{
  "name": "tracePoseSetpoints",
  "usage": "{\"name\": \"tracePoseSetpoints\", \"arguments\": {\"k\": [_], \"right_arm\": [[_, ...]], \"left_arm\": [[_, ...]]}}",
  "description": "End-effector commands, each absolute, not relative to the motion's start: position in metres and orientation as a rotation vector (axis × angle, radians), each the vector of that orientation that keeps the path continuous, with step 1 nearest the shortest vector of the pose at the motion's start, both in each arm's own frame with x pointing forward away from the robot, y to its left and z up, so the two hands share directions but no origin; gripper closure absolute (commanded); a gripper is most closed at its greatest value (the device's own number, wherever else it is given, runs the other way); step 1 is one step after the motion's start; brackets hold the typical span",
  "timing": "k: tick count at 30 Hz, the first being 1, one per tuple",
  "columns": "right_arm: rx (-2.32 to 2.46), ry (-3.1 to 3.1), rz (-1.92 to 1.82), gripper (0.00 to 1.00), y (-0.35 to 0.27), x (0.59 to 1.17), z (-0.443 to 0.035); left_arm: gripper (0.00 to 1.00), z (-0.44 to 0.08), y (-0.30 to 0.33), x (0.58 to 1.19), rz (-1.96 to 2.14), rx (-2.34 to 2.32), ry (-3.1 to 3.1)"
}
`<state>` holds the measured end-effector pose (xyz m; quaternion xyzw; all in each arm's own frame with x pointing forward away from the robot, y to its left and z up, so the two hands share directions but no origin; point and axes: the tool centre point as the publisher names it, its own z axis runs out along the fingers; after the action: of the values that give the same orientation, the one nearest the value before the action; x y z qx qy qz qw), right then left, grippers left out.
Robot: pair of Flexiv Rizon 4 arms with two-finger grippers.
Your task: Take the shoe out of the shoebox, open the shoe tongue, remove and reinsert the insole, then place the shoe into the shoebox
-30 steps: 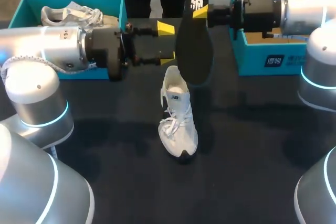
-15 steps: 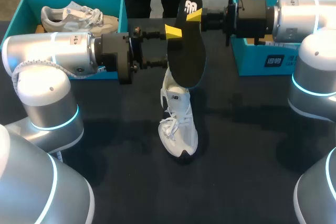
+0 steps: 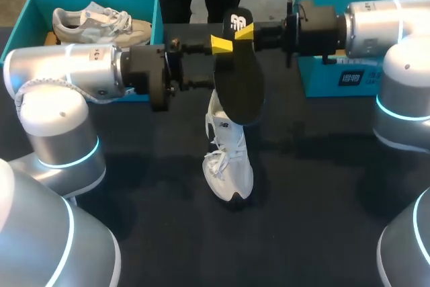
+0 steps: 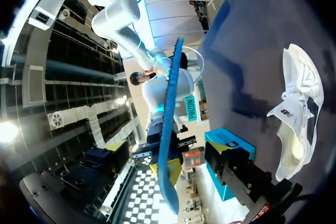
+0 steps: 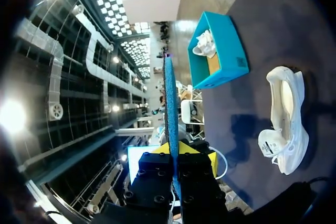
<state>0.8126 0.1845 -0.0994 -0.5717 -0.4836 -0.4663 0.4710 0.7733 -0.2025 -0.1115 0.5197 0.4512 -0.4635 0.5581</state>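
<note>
**Item: insole [image 3: 238, 78].** It hangs upright in the air above the shoe [image 3: 228, 159], heel end uppermost. Your right gripper [image 5: 176, 149] has its fingers closed on that heel end from both sides.

**Item: left gripper [image 4: 169, 153].** Fingers are spread wide with nothing in them. The insole stands edge-on in the gap, apparently clear of both pads, though the head view hides the lower finger.

**Item: shoe.** It lies on the table [image 3: 322, 186] between the two arms, toe toward you, mouth open and footbed bare.

**Item: shoeboxes.** One [image 3: 336, 75] sits under your right arm. The other [image 3: 144, 5], behind the left arm, holds a second shoe [image 3: 94, 21].

**Change, last second.** The right arm has carried the insole leftward, and the left arm has come in, so its open fingers now straddle it.

**Reading.** Removal is done. This looks like a regrasp before you reinsert the insole.
</note>
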Motion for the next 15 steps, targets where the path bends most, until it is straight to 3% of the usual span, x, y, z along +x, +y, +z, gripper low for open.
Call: {"name": "tracePoseSetpoints", "arguments": {"k": [1,2,4,6,7,11,15], "right_arm": [[-1.414,-1.202,-1.116,1.0,0.18,0.814,-0.096],[-1.415,-1.202,-1.114,1.0,0.18,0.814,-0.097],[-1.421,-1.207,-1.087,1.0,0.181,0.813,-0.1],[-1.42,-1.213,-1.073,1.0,0.181,0.813,-0.101],[-1.422,-1.213,-1.068,1.0,0.182,0.812,-0.102],[-1.43,-1.217,-1.058,1.0,0.183,0.811,-0.102],[-1.444,-1.222,-1.054,1.0,0.181,0.808,-0.103]], "left_arm": [[0.14,-0.112,-0.199,0.771,-1.097,1.219,1.054],[0.17,-0.112,-0.199,0.771,-1.104,1.217,1.054],[0.44,-0.112,-0.2,0.77,-1.108,1.217,1.055],[0.49,-0.113,-0.202,0.769,-1.114,1.217,1.057],[0.56,-0.114,-0.203,0.769,-1.118,1.217,1.057],[0.49,-0.115,-0.206,0.768,-1.131,1.21,1.056],[0.5,-0.116,-0.209,0.768,-1.138,1.207,1.05]]}}
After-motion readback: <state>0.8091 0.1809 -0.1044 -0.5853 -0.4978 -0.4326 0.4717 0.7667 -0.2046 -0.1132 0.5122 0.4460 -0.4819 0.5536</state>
